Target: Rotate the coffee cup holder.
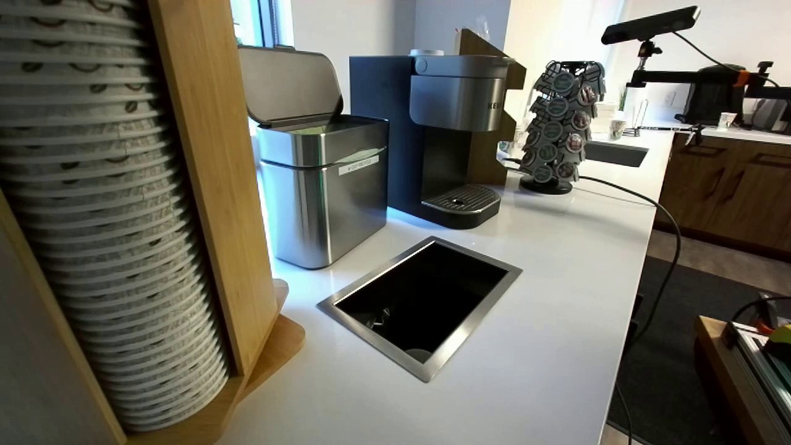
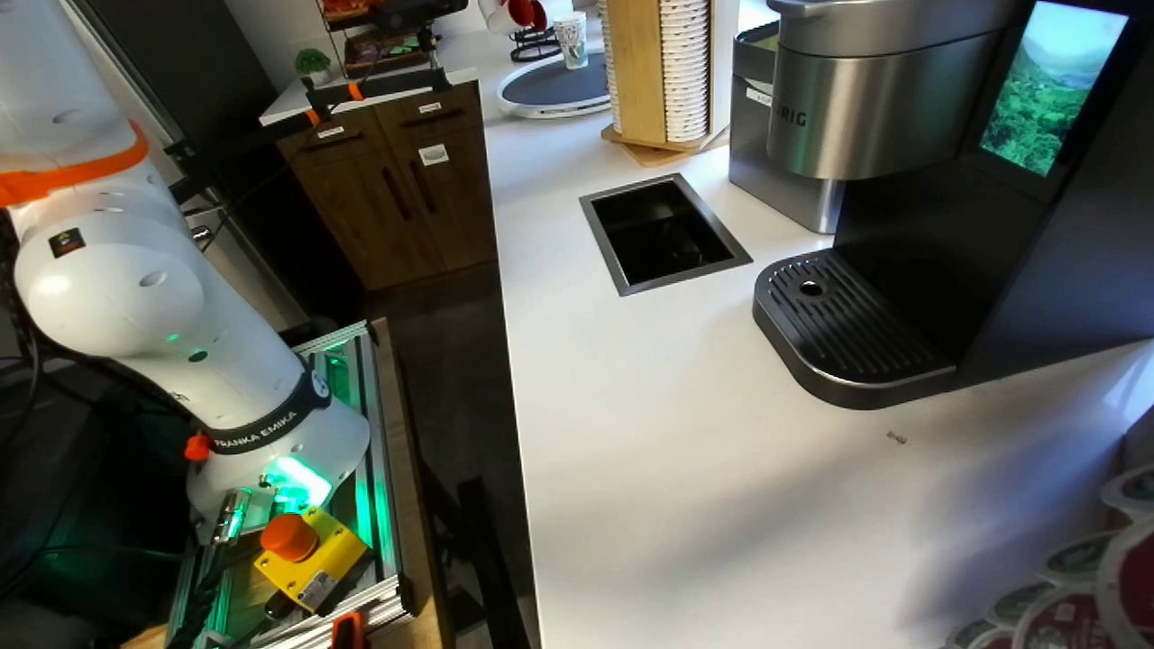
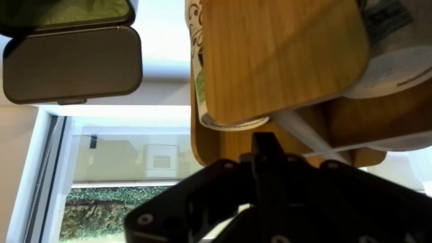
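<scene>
White arm (image 2: pixel 162 279) slants upward; black tool (image 3: pixel 265 141), closed together, points at coffee cup holder (image 3: pixel 283 60), contact unclear.

Coffee cup holder (image 1: pixel 219 185) cropped at top in both exterior views; robot arm (image 2: pixel 162 297) cut off above; gripper (image 3: pixel 267 143) contact with holder unclear.
</scene>
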Controlling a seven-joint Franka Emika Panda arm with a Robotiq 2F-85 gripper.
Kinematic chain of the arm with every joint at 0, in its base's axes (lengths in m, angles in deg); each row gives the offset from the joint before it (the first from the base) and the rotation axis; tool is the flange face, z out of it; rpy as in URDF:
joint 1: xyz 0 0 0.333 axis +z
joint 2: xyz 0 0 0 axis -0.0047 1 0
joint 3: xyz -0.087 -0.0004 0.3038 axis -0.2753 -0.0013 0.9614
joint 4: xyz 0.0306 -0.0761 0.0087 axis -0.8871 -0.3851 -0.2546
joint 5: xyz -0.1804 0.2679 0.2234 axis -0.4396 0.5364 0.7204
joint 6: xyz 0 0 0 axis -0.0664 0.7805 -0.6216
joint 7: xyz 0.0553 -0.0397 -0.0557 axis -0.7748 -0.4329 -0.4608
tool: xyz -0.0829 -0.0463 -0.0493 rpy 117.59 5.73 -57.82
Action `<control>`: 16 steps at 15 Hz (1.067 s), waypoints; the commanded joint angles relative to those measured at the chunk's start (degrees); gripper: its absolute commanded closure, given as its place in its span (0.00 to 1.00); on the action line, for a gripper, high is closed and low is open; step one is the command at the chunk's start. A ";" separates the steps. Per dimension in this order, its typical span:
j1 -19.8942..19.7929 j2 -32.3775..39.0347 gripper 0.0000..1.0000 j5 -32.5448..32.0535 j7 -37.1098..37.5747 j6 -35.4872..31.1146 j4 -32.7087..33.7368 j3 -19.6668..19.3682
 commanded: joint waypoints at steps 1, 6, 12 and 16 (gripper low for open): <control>0.40 -0.95 1.00 -0.18 1.59 1.25 -0.27 0.12; 0.54 -3.18 1.00 3.34 1.11 3.77 -1.06 1.26; 0.65 -5.22 1.00 7.48 0.93 11.15 -0.58 2.41; 0.47 -5.17 1.00 10.25 1.14 11.80 -0.72 2.73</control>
